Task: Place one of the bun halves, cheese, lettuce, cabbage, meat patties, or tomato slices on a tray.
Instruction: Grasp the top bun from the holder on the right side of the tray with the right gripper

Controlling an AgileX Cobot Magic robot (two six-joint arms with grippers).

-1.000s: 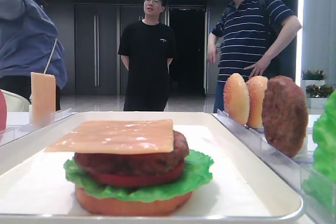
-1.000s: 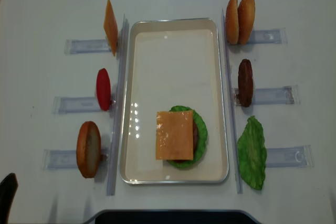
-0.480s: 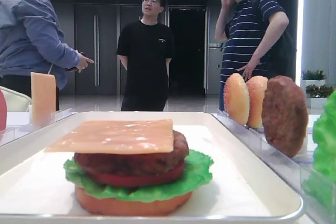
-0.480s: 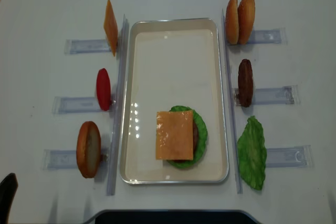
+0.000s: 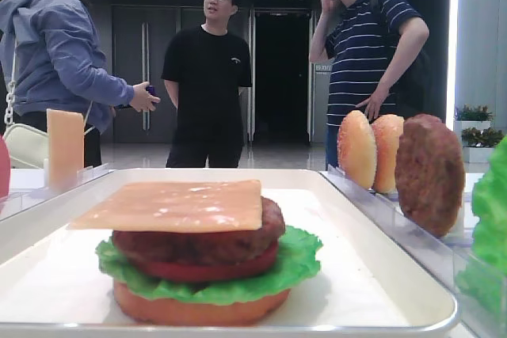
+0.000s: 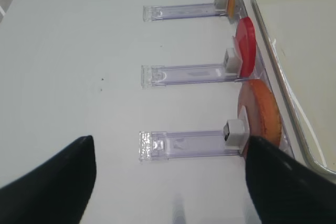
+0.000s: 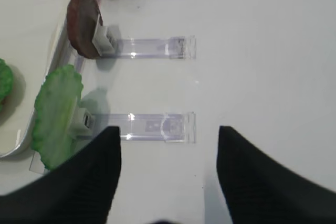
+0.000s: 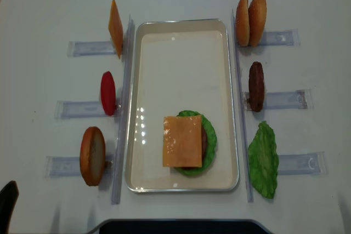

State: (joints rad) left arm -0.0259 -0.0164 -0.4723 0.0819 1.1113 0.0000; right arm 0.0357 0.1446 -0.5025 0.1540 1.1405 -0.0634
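Stack on the tray (image 8: 181, 36) near its front end: bun base, lettuce, tomato, patty, then a cheese slice (image 8: 182, 141) on top, sitting slightly askew and overhanging the patty on the left in the low view. No crown on it yet, by my reading. Spare parts stand on edge in the clear holders (image 8: 285, 100) along both sides of the worktop (image 8: 49, 4): cheese, tomato slice (image 8: 108, 92) and one bun half (image 8: 92, 155) on the left; two bun halves (image 8: 251, 20), a meat patty (image 8: 256, 86) and a lettuce leaf (image 8: 263, 159) on the right. Right tool (image 7: 168, 177) hangs released over bare worktop just beside the lettuce holder, nothing between its fingers. Left tool (image 6: 170, 182) likewise spread and empty, near the lone bun half. Risks as I judge them: the upright pieces are barely propped, so a sideways approach could tip one over or shove its holder against the tray rim. A domed, glossy bun may slip from a pinch. Setting anything down hard on the cheese could slide it or topple the stack.
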